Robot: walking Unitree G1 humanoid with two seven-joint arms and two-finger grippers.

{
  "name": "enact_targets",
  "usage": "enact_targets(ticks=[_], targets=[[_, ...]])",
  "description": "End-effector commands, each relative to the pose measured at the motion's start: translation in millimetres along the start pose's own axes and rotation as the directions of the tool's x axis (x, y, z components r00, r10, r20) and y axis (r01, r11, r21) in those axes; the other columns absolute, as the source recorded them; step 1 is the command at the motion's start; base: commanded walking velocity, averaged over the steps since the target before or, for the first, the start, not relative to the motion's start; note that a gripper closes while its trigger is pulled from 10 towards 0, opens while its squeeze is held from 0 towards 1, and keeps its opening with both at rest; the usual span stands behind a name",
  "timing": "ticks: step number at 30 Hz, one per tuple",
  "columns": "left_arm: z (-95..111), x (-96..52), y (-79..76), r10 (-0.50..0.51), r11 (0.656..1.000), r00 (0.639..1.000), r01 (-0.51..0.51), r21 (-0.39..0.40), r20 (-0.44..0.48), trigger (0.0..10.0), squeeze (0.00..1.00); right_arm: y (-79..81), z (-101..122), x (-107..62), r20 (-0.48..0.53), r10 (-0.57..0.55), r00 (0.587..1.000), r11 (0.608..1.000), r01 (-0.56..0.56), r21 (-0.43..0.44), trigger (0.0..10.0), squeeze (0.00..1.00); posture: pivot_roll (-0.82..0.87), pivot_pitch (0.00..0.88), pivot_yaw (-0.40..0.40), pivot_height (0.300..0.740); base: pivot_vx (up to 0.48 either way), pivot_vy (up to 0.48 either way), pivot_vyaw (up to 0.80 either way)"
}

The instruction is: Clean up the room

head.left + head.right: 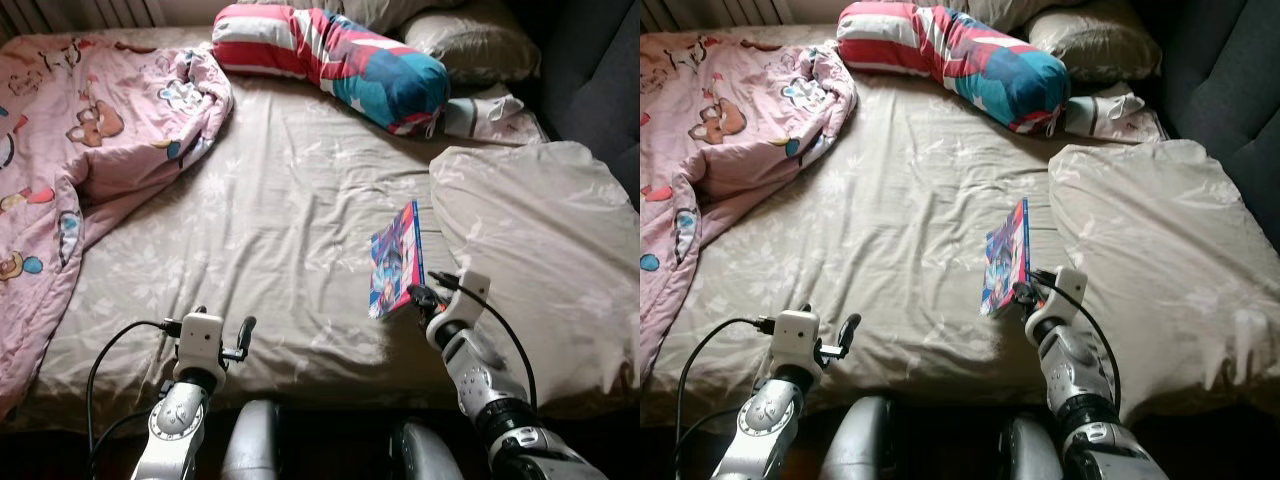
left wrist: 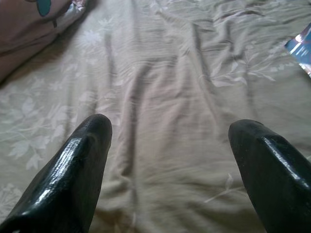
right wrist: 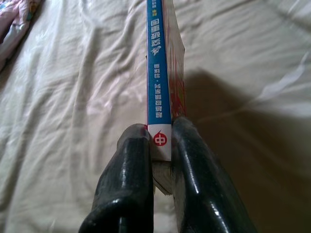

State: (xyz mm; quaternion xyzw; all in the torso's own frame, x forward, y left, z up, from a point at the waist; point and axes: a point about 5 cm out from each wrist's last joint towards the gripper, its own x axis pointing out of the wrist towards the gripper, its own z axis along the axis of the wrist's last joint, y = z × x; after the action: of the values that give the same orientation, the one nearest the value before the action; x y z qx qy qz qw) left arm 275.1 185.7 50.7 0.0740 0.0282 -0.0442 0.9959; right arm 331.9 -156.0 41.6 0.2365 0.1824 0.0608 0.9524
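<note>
A thin book (image 1: 395,260) with a colourful cover and a blue spine (image 3: 159,63) stands on edge above the beige bed sheet (image 1: 280,220), right of the bed's middle. My right gripper (image 1: 418,296) is shut on its near end, the two black fingers (image 3: 194,179) pinching the spine. My left gripper (image 1: 240,335) hovers open over the bed's front edge at the left, its fingertips (image 2: 92,141) wide apart above bare sheet. The book's corner (image 2: 301,46) peeks in at the edge of the left wrist view.
A pink cartoon blanket (image 1: 70,150) is heaped on the bed's left side. A striped red, white and teal bolster (image 1: 330,55) and a pillow (image 1: 475,40) lie at the head. A crumpled beige cover (image 1: 545,240) fills the right side beside a dark sofa (image 1: 600,70).
</note>
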Motion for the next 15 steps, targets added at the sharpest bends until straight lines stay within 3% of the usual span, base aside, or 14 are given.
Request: enact_targets(ticks=[1,7,11,15], targets=[[-3,-4.3,4.6,0.003,1.0,1.0,-0.003,0.008,-0.021,10.0,0.0,2.6,2,0.9,0.016,0.028,0.999,0.999,-0.028,0.023,10.0,0.0,0.04,0.224,0.049,0.66,0.0,0.0,0.0],[-3,-8.7,10.8,0.001,1.0,1.0,-0.001,0.023,-0.024,10.0,0.0,4.9,3,2.4,0.013,0.076,0.997,0.994,-0.076,0.073,10.0,0.0,0.05,0.238,0.069,0.66,0.0,0.0,0.0],[-4,-11.7,12.2,-0.01,0.999,0.999,0.011,0.035,-0.031,10.0,0.0,1.5,7,2.4,0.014,0.068,0.998,0.997,-0.068,0.034,10.0,0.0,0.05,0.244,0.08,0.66,0.0,0.0,0.0],[-3,-12.4,11.9,-0.021,0.999,0.999,0.023,0.043,-0.035,10.0,0.0,-10.9,7,-0.1,-0.022,-0.016,1.0,0.998,0.014,-0.067,10.0,0.0,0.06,0.255,0.096,0.66,0.0,0.0,0.0]])
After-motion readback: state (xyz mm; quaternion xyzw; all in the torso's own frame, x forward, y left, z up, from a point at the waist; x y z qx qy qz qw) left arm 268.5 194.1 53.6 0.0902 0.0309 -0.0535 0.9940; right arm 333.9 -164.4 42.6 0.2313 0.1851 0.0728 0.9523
